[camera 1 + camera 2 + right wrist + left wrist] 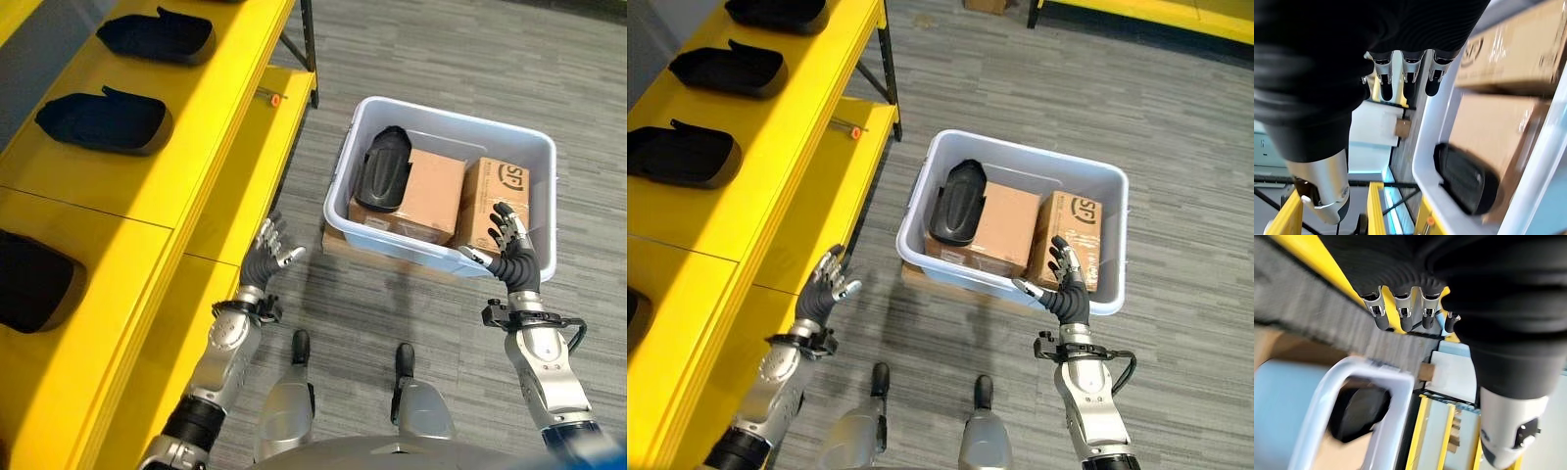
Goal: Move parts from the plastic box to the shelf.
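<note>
A pale grey plastic box (345, 162) stands on a cardboard box ahead of me. Inside it a black moulded part (383, 168) leans on a flat cardboard box (427, 194), with a second cardboard box (495, 201) to its right. My right hand (509, 246) hovers open at the box's near right rim, fingers spread, holding nothing. My left hand (266, 253) is open too, raised between the box and the yellow shelf (206, 117). Several black parts, such as one (103, 119), lie on the shelf top.
The shelf's lower yellow tier (257, 166) carries a small orange-tipped item (273, 98) near its far end. A black shelf post (309, 39) stands beyond the box. Grey carpet (470, 59) surrounds the box.
</note>
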Robot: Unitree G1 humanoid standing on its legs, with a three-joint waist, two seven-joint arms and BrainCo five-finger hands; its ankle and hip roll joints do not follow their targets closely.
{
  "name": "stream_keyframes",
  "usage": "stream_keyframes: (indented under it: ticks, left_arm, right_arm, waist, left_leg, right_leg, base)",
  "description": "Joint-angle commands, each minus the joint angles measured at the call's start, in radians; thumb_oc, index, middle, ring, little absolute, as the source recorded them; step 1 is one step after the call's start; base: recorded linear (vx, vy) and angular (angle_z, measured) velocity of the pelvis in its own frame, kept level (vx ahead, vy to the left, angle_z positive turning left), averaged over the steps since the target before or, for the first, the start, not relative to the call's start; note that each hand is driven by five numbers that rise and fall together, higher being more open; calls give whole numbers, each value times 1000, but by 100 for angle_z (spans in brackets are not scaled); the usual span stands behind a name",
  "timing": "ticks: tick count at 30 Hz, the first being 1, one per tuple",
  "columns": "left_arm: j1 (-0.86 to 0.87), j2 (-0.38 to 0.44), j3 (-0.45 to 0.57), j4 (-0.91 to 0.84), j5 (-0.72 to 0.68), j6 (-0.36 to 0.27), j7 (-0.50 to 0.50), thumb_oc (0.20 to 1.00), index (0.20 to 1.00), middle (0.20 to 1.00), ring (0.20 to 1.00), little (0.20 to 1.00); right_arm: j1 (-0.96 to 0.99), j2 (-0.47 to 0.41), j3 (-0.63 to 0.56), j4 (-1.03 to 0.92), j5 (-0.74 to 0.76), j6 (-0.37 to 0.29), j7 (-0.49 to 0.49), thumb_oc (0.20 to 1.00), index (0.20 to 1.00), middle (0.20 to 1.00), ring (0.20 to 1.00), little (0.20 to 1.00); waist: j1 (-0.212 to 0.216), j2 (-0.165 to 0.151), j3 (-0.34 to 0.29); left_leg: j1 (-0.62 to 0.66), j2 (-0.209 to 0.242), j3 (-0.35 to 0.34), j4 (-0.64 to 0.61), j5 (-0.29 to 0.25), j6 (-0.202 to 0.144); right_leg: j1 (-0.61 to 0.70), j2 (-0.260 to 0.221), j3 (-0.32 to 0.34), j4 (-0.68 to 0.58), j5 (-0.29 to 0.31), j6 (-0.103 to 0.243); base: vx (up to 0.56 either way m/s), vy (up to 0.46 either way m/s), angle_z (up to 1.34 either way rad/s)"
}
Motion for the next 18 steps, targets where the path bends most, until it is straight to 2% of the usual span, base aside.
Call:
stream_keyframes:
  ticks: [1, 4, 10, 18]
  left_arm:
    - [40, 2, 36, -82, 20, -69, 41, 1000, 1000, 1000, 1000, 1000]
    - [22, 0, 45, -83, 28, -69, 65, 1000, 1000, 1000, 1000, 1000]
    - [-12, -6, 47, -75, 42, -74, 95, 1000, 1000, 1000, 1000, 1000]
    - [-148, -19, 26, -60, 51, -95, 154, 1000, 1000, 1000, 1000, 1000]
  right_arm:
    - [-33, -51, -33, -70, -5, -44, -4, 1000, 1000, 1000, 1000, 1000]
    - [-29, -54, -39, -80, -6, -41, -6, 1000, 1000, 1000, 1000, 1000]
    - [-45, -60, -19, -85, -8, -42, -7, 1000, 1000, 1000, 1000, 1000]
    - [-105, -67, 51, -96, 18, -49, -3, 1000, 1000, 1000, 1000, 1000]
  waist:
    - [17, -22, -47]
    - [13, -35, -31]
    - [-4, -32, -11]
    - [-55, -9, 30]
  left_leg:
    - [-55, 106, -32, 111, -66, -33]
    - [-78, 109, -30, 126, -69, -33]
    - [-71, 128, -21, 85, -43, -47]
    - [-45, 167, 28, 13, 4, -70]
  right_leg:
    - [35, -61, -23, -36, 76, 69]
    - [19, -62, -32, -32, 86, 71]
    - [-8, -46, -35, -29, 85, 67]
    - [-92, -10, 25, -2, 69, 60]
  base:
    - [42, 110, -36]
    - [31, 19, -2]
    - [37, -28, 1]
    - [-20, -43, -17]
